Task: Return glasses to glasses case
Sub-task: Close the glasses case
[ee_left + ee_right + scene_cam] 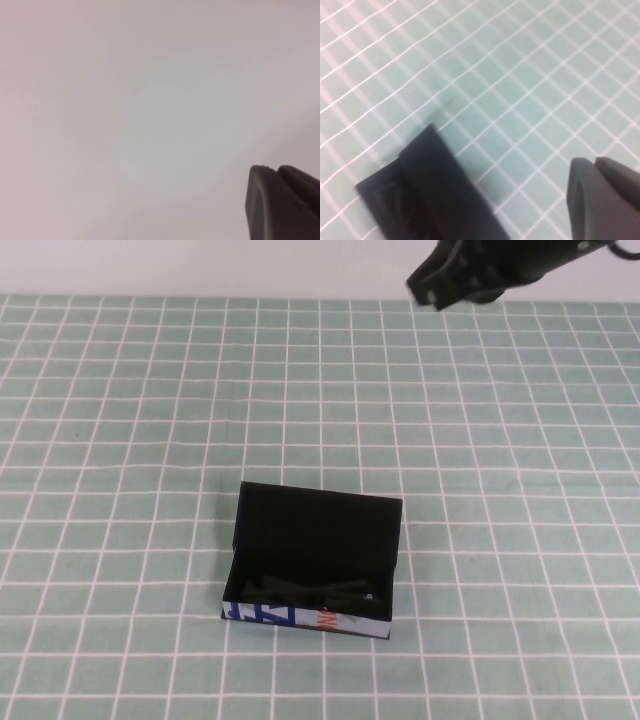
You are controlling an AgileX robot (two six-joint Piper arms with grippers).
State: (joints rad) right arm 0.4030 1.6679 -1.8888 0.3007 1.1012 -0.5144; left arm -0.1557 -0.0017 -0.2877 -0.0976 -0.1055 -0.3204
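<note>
Glasses case [313,555] open on the green checked tablecloth [120,440], near the middle of the counter and somewhat toward the near edge. Lid up and leaning back, its black inner face turned to the near side. Front wall printed in blue, white and orange, facing the near edge. Glasses [310,592] lying inside the case, low against the front wall, black on black, so probably folded, though hard to make out. One small bright glint on the frame toward the right end.

Right gripper [470,275] raised high over the far edge, right of centre, well apart from the case, nothing seen in it. Its jaws are shut. From its wrist camera, two dark fingers [602,200] at the corner of the view, with the case [427,195] and checked cloth [530,75] below.

Left gripper [282,202] out of the overhead view; in its wrist camera only two dark finger tips against a plain pale surface. Its jaws are shut too.
</note>
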